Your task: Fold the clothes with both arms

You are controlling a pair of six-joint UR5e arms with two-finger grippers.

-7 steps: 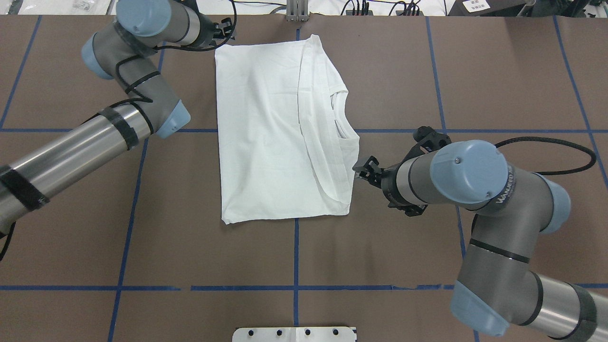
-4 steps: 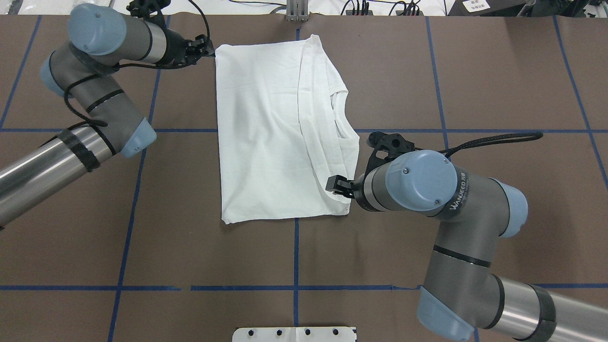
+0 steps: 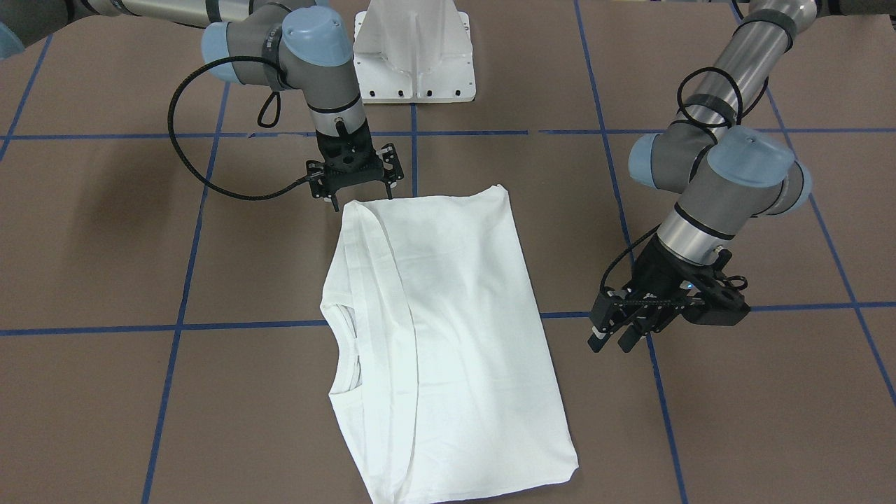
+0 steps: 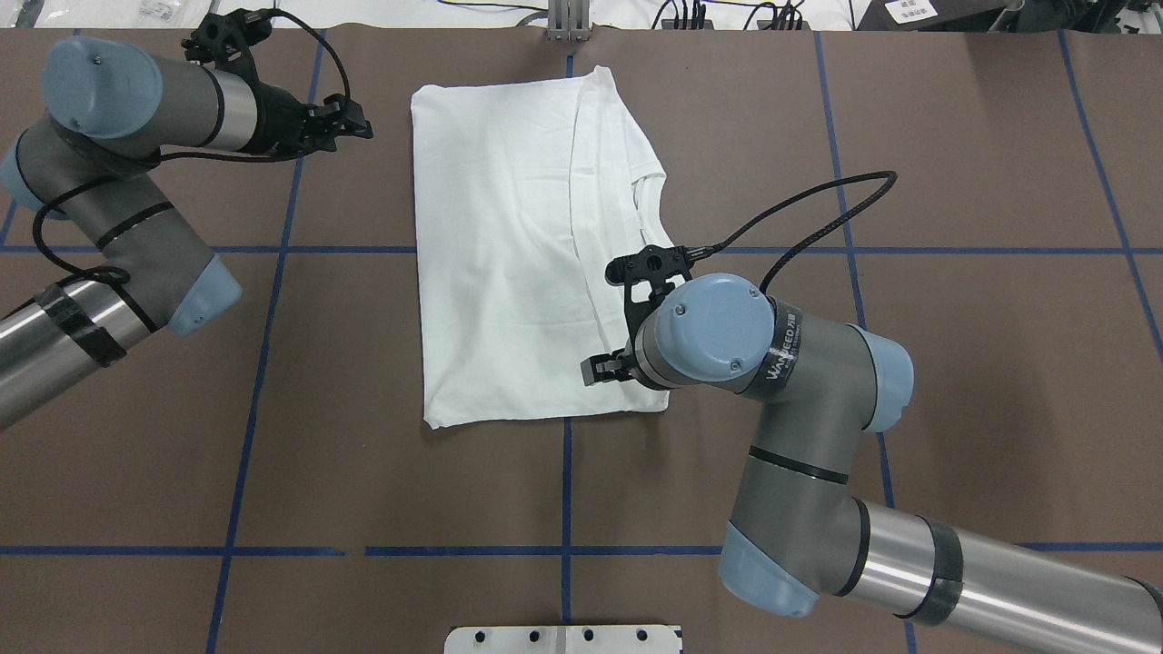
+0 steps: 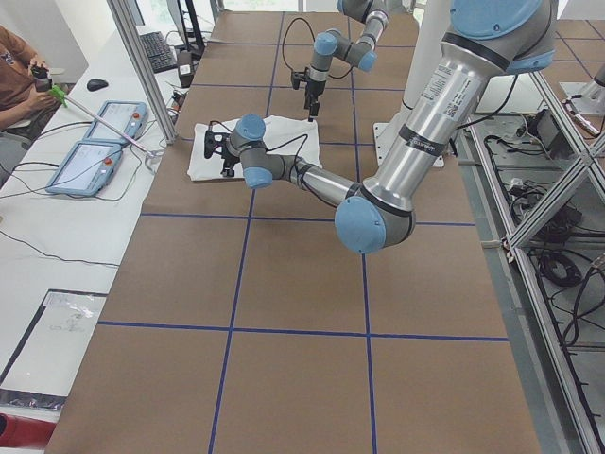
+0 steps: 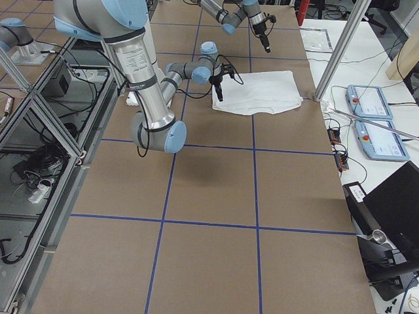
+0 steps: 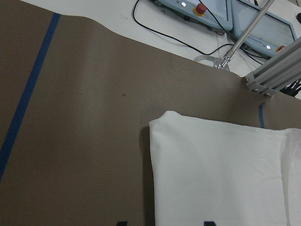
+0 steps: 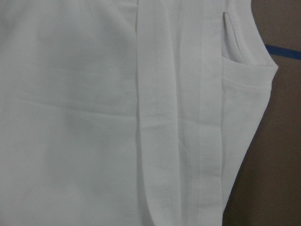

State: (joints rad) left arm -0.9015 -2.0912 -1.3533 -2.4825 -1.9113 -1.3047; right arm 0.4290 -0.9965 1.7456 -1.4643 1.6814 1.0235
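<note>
Hanging near the shirt's far left corner, the left gripper (image 4: 363,123) has its black fingers spread, empty. The white cotton T-shirt (image 4: 500,254) lies mid-table, a smooth folded rectangle, ribbed collar (image 8: 240,42) rightward. The right gripper (image 3: 362,201), fingers apart, hovers over its near right corner. The table (image 4: 954,381) is matte brown, gridded with blue tape (image 4: 954,250).

left hand (image 3: 610,343) spread, tilted downward | right hand (image 3: 362,199) spread, pointing straight down

My robotics lab bench.
I work at a blue-taped table (image 4: 954,163), with aluminium framing (image 5: 142,66) and teach pendants (image 6: 368,101) alongside.
</note>
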